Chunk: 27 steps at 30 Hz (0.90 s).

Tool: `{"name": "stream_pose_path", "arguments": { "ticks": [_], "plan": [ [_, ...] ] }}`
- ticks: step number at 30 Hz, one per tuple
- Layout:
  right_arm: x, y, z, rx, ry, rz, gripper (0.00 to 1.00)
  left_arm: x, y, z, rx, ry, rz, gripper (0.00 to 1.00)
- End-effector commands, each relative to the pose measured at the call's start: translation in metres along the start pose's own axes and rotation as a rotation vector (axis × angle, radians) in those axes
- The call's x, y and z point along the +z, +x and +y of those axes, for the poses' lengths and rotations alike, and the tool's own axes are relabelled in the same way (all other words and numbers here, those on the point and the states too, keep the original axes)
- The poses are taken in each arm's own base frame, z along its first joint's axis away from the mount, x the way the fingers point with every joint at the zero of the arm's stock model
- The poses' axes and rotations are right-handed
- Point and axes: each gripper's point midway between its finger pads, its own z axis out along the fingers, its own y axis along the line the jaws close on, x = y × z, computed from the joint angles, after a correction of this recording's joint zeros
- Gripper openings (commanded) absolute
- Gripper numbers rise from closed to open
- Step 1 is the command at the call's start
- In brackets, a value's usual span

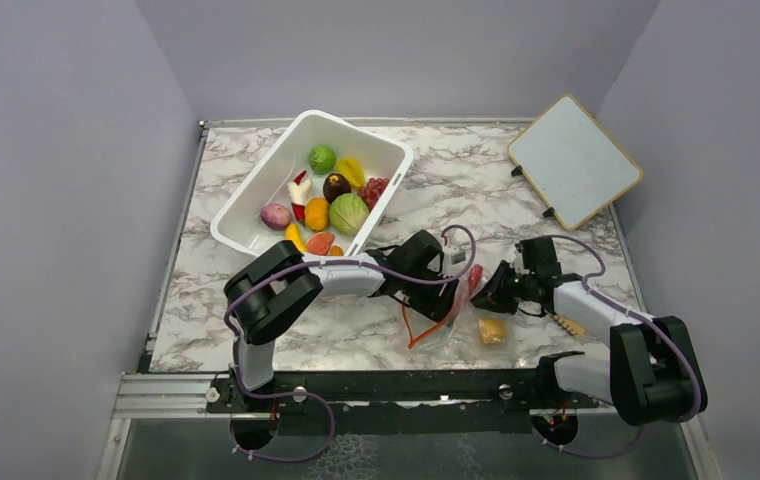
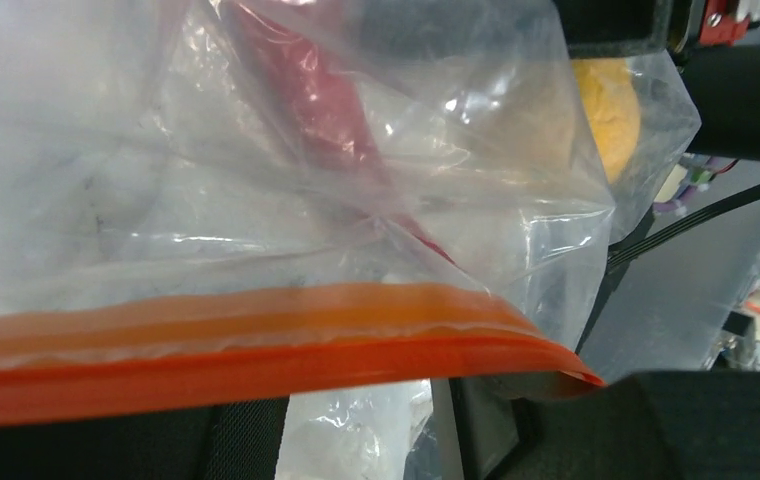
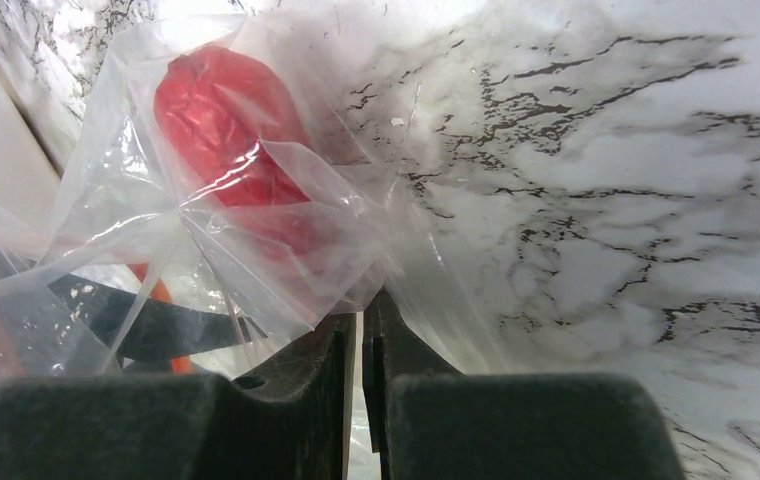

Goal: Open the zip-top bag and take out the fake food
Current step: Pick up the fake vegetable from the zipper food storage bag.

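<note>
So the bag (image 1: 466, 318) sits by the bench's (image 1: 556, 200) near edge, lengthwise along it, with the orange zip (image 2: 256, 350) toward the left. The right claw (image 3: 364, 320) is pinching its plastic. The left claw (image 1: 444, 303) is open and grips nothing yet.

Bright, even light; glare flecks the zip-top bag (image 2: 436, 150), its near edge blurred.

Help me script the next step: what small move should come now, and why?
Probably close the left gripper on the orange zip strip lying right before it: the right gripper pinches the zip-top bag, and a red piece sits inside.
</note>
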Motion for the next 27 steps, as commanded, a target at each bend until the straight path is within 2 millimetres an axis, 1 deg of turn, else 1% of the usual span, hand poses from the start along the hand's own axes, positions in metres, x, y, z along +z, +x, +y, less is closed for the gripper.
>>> {"name": "stream_pose_path", "arguments": {
  "ticks": [1, 6, 9, 11, 14, 21, 27],
  "plan": [
    [0.0, 0.011, -0.011, 0.013, 0.032, 0.016, 0.1, -0.002, -0.022, -0.018, -0.095, 0.04, -0.068, 0.52],
    [-0.002, 0.012, -0.015, 0.015, 0.046, 0.009, 0.09, -0.01, -0.032, -0.013, -0.206, -0.002, -0.124, 0.54],
    [-0.002, 0.013, -0.014, 0.012, 0.042, 0.01, 0.1, -0.017, -0.033, -0.007, -0.244, -0.031, -0.144, 0.54],
    [-0.002, 0.013, -0.013, 0.013, 0.034, 0.011, 0.09, -0.017, -0.031, -0.005, -0.259, -0.037, -0.149, 0.55],
    [-0.002, 0.013, -0.01, 0.017, 0.02, 0.012, 0.1, -0.013, -0.029, -0.01, -0.283, 0.005, -0.141, 0.55],
    [-0.003, 0.016, -0.011, 0.009, 0.014, 0.014, 0.09, -0.005, -0.031, -0.011, -0.307, 0.019, -0.124, 0.52],
    [0.0, 0.019, -0.011, 0.021, -0.005, 0.025, 0.1, 0.007, -0.019, -0.005, -0.269, -0.036, -0.054, 0.49]
  ]
}}
